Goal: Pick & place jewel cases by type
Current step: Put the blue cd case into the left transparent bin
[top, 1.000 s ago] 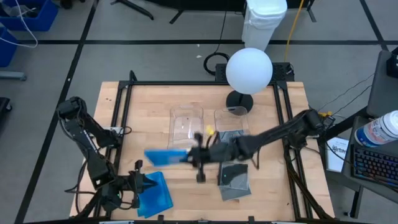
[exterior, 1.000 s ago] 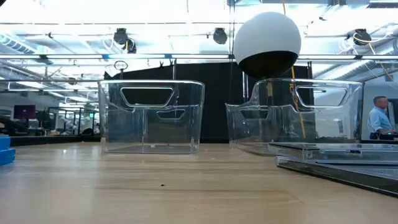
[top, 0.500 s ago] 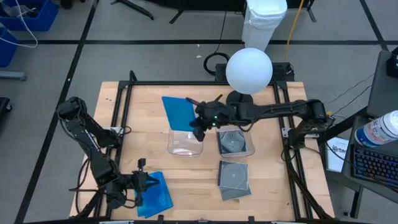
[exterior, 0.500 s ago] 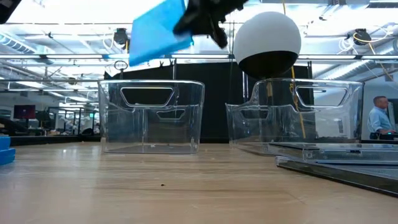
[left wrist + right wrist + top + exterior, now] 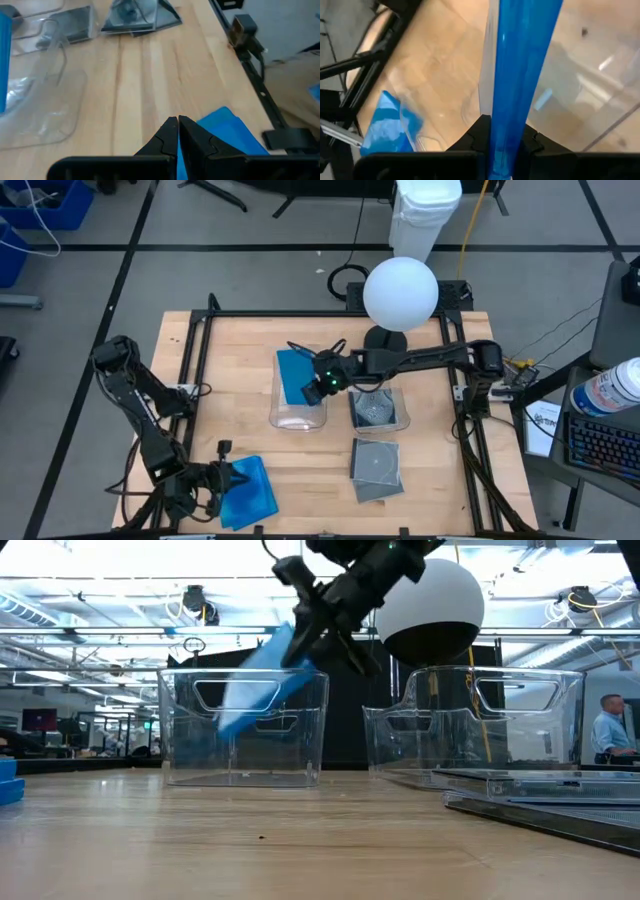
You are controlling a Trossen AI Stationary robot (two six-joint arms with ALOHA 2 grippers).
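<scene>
My right gripper (image 5: 318, 385) is shut on a translucent blue jewel case (image 5: 294, 375) over the left clear tub (image 5: 290, 416). In the low view the case (image 5: 255, 690) slants steeply, with its lower part inside that tub (image 5: 190, 740). The right tub (image 5: 396, 420) holds a clear case with a disc (image 5: 374, 408). More clear cases (image 5: 376, 465) lie stacked on the table's near right. My left gripper (image 5: 177, 131) is shut at the edge of a stack of blue cases (image 5: 250, 492) near the front left; whether it touches them I cannot tell. My right gripper pinches the blue case between its two fingers (image 5: 481, 134) at one edge (image 5: 512, 120), the case standing edge-on between them. The fingers slant down from the table's right side. The case hangs tilted below them, its lower end in the tub, off the tub's floor.
A white globe lamp (image 5: 400, 293) on a dark foot stands just behind the tubs. A black frame (image 5: 200, 340) runs round the tabletop. Bare wood lies between the two stacks at the near edge.
My right gripper has carried the blue case from high over the table's near middle toward the far edge, then down over the left tub. Its wrist has rolled, so the case has gone from nearly edge-on in the high view to showing its broad face there, tilted, its lower end now inside the tub.
</scene>
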